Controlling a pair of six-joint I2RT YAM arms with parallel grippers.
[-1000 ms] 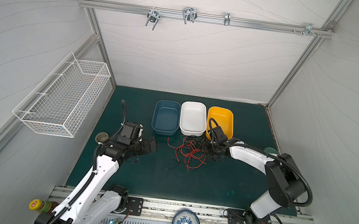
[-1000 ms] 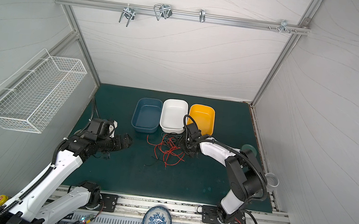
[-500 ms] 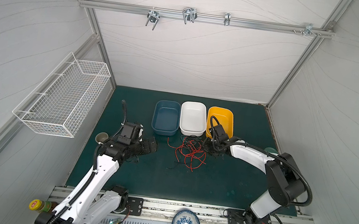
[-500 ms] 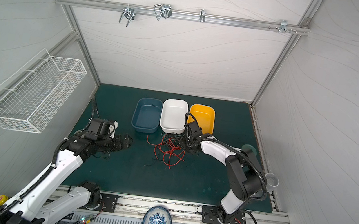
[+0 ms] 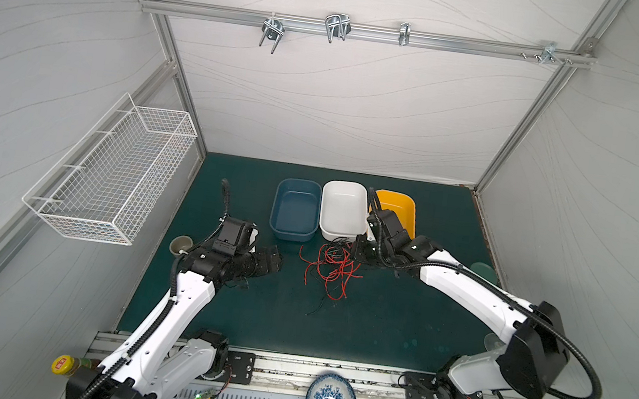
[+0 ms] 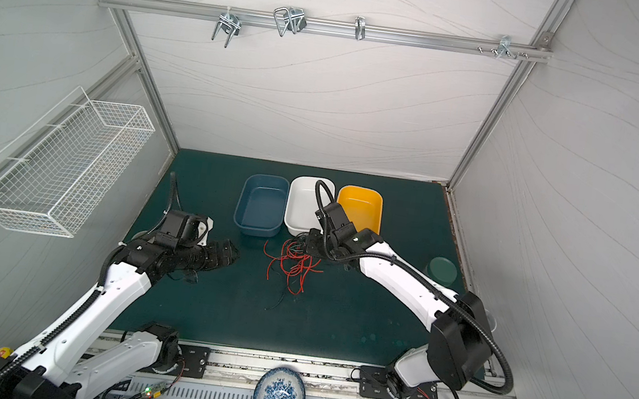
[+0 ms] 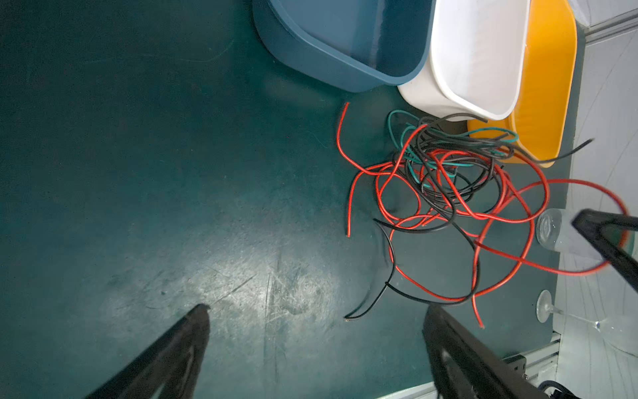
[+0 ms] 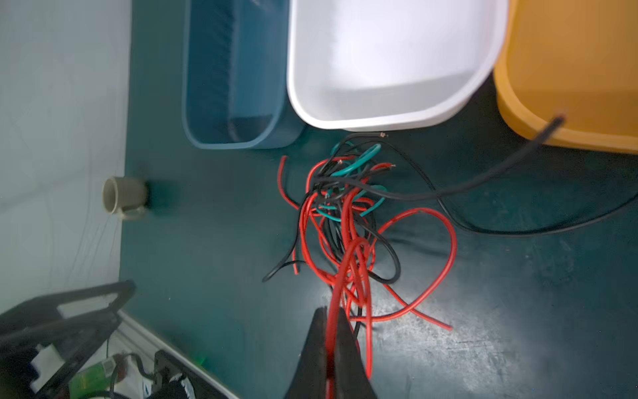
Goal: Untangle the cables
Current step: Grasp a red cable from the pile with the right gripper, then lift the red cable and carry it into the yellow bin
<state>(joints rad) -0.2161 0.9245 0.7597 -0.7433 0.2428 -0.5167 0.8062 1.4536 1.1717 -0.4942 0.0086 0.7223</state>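
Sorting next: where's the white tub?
In both top views the white tub sits between the blue tub and the yellow tub, just behind the cables.

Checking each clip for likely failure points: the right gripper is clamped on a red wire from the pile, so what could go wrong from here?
1. The right gripper is shut on one red cable that runs into the knotted cables; pulling may drag the whole tangle or tighten it.
2. The left gripper is open and away from the pile, so nothing pins it down.
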